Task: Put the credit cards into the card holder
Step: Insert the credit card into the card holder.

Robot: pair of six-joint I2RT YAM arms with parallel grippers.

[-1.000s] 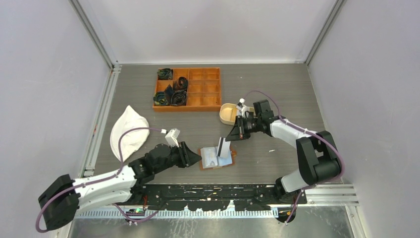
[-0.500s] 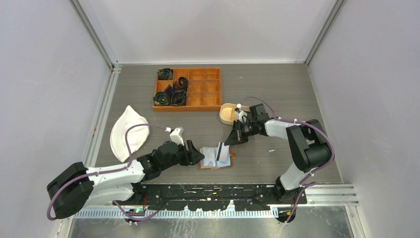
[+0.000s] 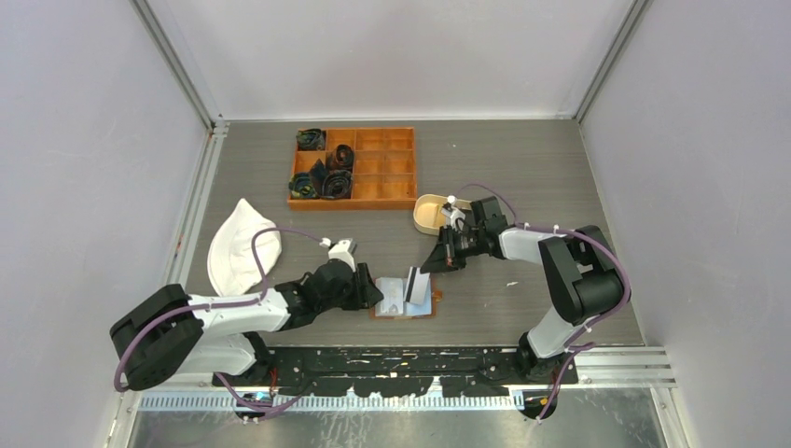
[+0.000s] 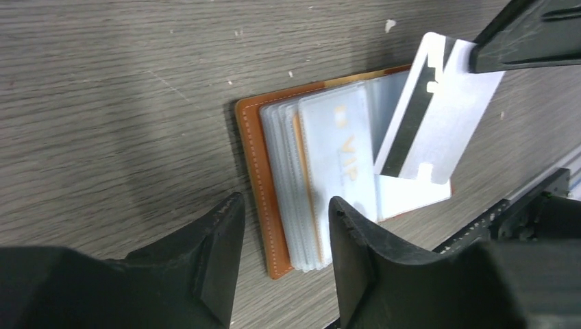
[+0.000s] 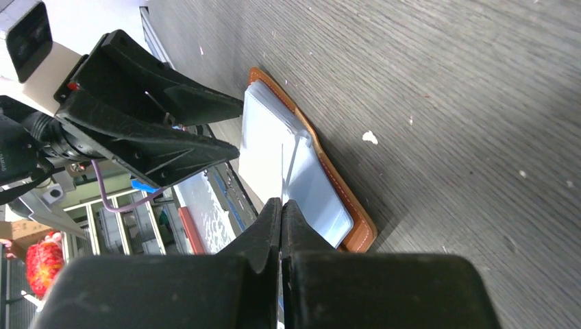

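You have a grey wood-grain surface [image 3: 522, 168], and on it the brown leather card holder [image 4: 255, 171] lies open, clear sleeves up, a card marked VIP showing through one. The white plastic credit card with a dark stripe [image 4: 445, 116] stands tilted over the holder's right side, pinched in your clenched right gripper [image 5: 281, 205]. Your left gripper [image 4: 284, 212] hovers at the holder's left edge, jaws apart, holding nothing. I judge you're mid-insertion, with this card not yet seated.

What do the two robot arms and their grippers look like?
Both arms, the left arm and the right arm, have white link shells with black joints. A thin purple cable loops along each. The left gripper and the right gripper have matte black, wedge-shaped fingers.
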